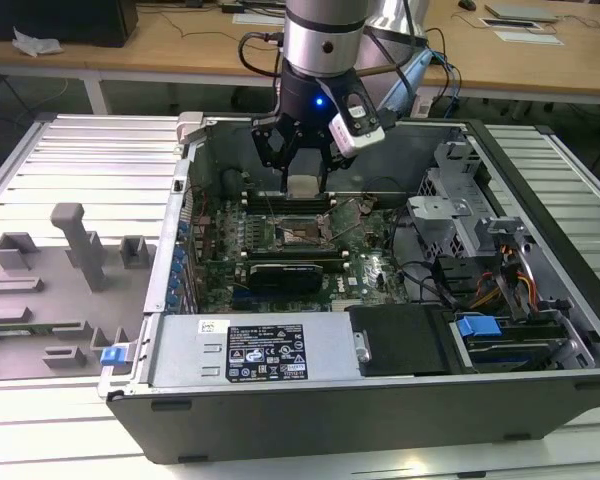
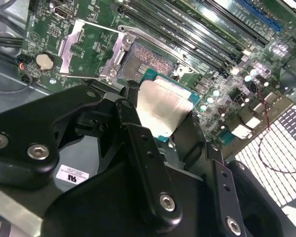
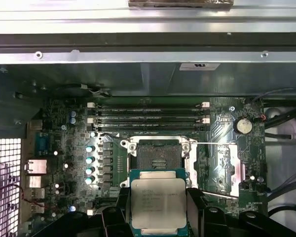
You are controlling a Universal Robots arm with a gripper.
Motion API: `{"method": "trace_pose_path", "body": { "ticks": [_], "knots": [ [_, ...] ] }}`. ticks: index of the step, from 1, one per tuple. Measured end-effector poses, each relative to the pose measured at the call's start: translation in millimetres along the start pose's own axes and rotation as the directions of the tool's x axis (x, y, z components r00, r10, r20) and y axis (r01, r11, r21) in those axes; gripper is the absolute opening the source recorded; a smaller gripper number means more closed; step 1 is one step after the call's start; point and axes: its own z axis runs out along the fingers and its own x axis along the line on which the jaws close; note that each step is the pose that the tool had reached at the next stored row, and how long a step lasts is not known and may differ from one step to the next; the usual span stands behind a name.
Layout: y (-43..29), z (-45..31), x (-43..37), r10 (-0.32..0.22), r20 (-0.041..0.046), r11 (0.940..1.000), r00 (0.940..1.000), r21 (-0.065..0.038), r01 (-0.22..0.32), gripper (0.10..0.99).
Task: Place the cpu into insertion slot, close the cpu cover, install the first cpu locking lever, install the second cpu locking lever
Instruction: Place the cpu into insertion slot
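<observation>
Between the fingers (image 3: 196, 207) of the gripper (image 1: 305, 178) sits the cpu (image 3: 158, 201), clamped flat by two edges, above the board (image 3: 222, 123). Just beyond it lies the slot (image 3: 160, 157) with its contact field bare, and the cover (image 2: 70, 47) is swung open beside it.

The black gripper (image 3: 158, 209) clasps the flat square silvery-beige metal-topped cpu (image 3: 159, 198) by two opposite edges; just ahead of the gripper lies the square black-framed insertion slot (image 3: 159, 157), uncovered.
</observation>
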Motion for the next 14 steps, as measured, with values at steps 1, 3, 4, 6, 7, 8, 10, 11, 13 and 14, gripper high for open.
{"method": "trace_pose_path", "body": {
  "ticks": [1, 3, 4, 6, 7, 8, 10, 11, 13, 14],
  "knots": [
    [0.0, 0.4, 0.0, 0.006, 0.0004, 1.0000, 1.0000, 0.001, -0.006, 0.541],
    [-0.1, 1.1, 0.0, 0.033, 0.0026, 0.9995, 0.9994, 0.002, -0.033, 0.541],
    [-0.1, 1.5, 0.0, 0.051, 0.0040, 0.9987, 0.9987, 0.001, -0.051, 0.541],
    [-0.2, 2.1, 0.0, 0.085, 0.0067, 0.9964, 0.9964, 0.001, -0.085, 0.541],
    [-0.2, 2.4, 0.0, 0.100, 0.0079, 0.9950, 0.9950, 0.000, -0.100, 0.541],
    [-0.3, 3.0, 0.0, 0.138, 0.0108, 0.9905, 0.9904, -0.001, -0.138, 0.541],
    [-0.3, 3.6, 0.0, 0.181, 0.0143, 0.9834, 0.9833, -0.002, -0.181, 0.541],
    [-0.3, 3.7, 0.0, 0.196, 0.0154, 0.9805, 0.9804, -0.002, -0.196, 0.541],
    [-0.3, 4.1, 0.0, 0.226, 0.0177, 0.9741, 0.9739, -0.003, -0.226, 0.541],
    [-0.3, 4.4, 0.0, 0.255, 0.0199, 0.9671, 0.9669, -0.004, -0.255, 0.541]
  ]
}}
